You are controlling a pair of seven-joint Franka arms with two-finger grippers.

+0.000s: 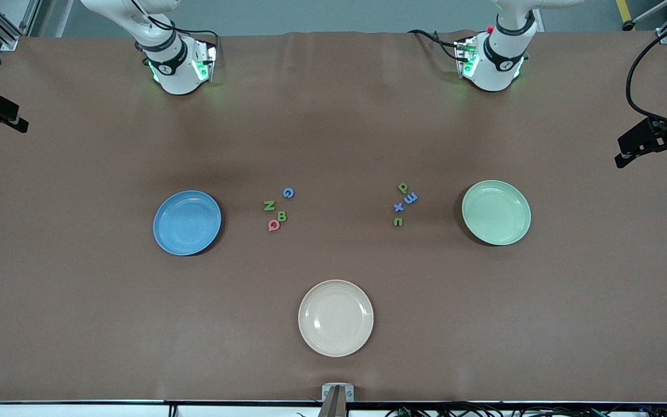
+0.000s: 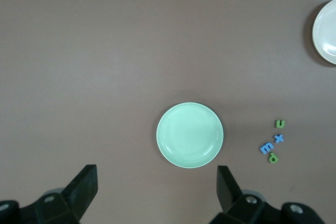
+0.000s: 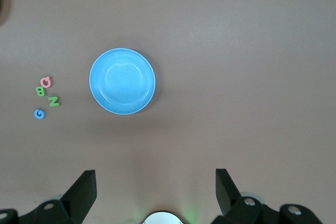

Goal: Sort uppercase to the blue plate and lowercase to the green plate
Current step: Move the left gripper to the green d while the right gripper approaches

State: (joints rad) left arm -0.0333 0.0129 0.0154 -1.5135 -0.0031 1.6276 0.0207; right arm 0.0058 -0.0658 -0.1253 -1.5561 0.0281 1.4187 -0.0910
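Note:
The uppercase letters G (image 1: 288, 193), N (image 1: 269, 205), B (image 1: 282, 216) and Q (image 1: 274, 225) lie in a cluster on the table beside the blue plate (image 1: 187, 223), which holds nothing. The lowercase letters p (image 1: 403, 187), m (image 1: 410, 198), x (image 1: 398, 207) and n (image 1: 398, 222) lie clustered beside the bare green plate (image 1: 495, 212). My left gripper (image 2: 156, 178) hangs open and high over the table near the green plate (image 2: 189, 135). My right gripper (image 3: 155, 179) hangs open high over the table, with the blue plate (image 3: 122, 81) in its view. Both hands show in the front view.
A beige plate (image 1: 336, 317) sits nearer the front camera, midway between the two clusters. The arm bases (image 1: 177, 63) (image 1: 493, 61) stand along the table's edge farthest from the front camera. My black grippers (image 1: 655, 139) stick in at both table ends.

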